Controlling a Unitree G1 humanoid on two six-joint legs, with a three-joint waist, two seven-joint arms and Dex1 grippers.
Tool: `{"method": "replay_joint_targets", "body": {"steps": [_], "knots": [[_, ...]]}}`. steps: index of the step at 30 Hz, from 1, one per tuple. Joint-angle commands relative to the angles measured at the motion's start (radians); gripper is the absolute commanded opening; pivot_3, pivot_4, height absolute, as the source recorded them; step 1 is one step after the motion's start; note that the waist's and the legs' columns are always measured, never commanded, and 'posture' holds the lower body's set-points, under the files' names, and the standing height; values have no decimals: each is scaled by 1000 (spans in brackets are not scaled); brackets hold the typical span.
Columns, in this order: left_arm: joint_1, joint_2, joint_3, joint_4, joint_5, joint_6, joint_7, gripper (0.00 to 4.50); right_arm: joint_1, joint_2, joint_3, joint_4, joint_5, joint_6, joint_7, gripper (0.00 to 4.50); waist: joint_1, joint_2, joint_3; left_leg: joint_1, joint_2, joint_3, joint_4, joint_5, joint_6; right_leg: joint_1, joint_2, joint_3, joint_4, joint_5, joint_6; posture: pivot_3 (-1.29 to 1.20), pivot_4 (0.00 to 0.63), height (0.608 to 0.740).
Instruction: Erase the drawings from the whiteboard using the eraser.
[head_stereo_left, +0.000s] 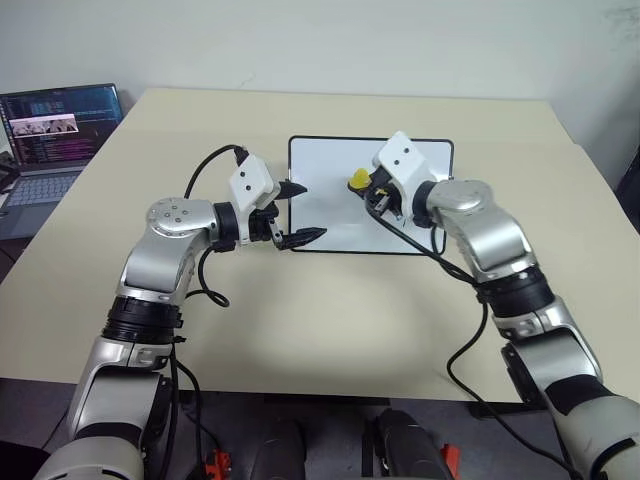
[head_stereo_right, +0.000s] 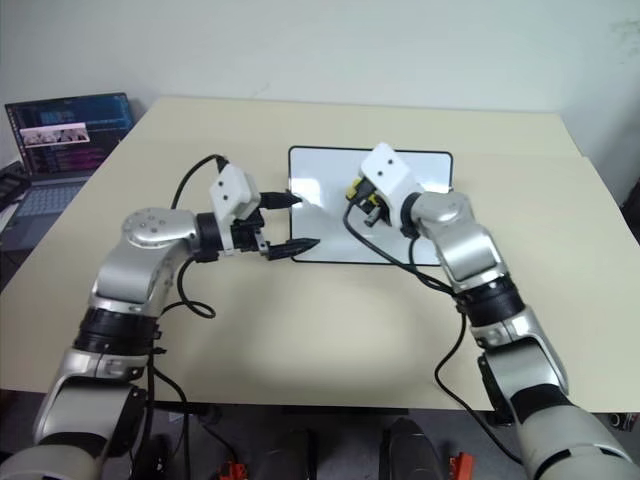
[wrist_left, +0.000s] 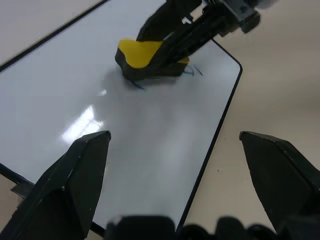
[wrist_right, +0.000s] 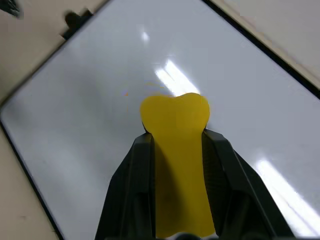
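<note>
No text, label, brand or number can be read anywhere: the laptop (head_stereo_left: 60, 135) screen shows lines of writing too small to make out, and the whiteboard (head_stereo_left: 330, 215) bears no words.

Your right gripper (head_stereo_right: 357, 192) pinches the eraser (head_stereo_right: 355, 188) over the whiteboard (head_stereo_right: 330, 245); your left gripper (head_stereo_right: 296, 222) gapes at the board's left edge; a laptop (head_stereo_right: 62, 150) sits far left.

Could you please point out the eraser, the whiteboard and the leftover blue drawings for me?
eraser (wrist_left: 137, 52), left wrist view, on its yellow top face.
whiteboard (head_stereo_left: 330, 215), left eye view, on bare white surface near its front edge.
drawings (wrist_left: 196, 71), left wrist view, on the blue strokes beside the eraser.
</note>
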Motion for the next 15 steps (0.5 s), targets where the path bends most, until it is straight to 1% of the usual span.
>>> {"method": "replay_joint_targets", "body": {"steps": [1,4,8,13,15], "knots": [[1,2,13,-15,5,-26,8,4500,-84,24,-38,109,-25,-71,-64,955,-2,0,0,0,0,0,0,0,0,0,0,0,0,0,0,0,150,740],[9,3,21,-29,-3,-18,9,4500,-124,43,-66,188,-28,-73,-102,955,-6,0,0,1,0,0,0,0,0,0,0,1,2,0,0,0,150,740],[16,9,24,-37,-5,-16,11,4500,-146,51,-47,246,-62,-96,-123,955,-6,0,0,2,0,0,0,1,0,0,0,1,4,0,0,0,150,740],[24,12,28,-46,-8,-11,13,4500,-118,74,5,226,-96,-96,-89,955,-6,0,0,4,0,0,1,1,0,0,1,1,7,0,0,0,150,740],[27,13,30,-51,-9,-9,15,4500,-86,85,49,199,-118,-89,-56,955,-8,0,-1,4,0,0,1,2,0,0,1,1,8,0,0,0,150,740]]}}
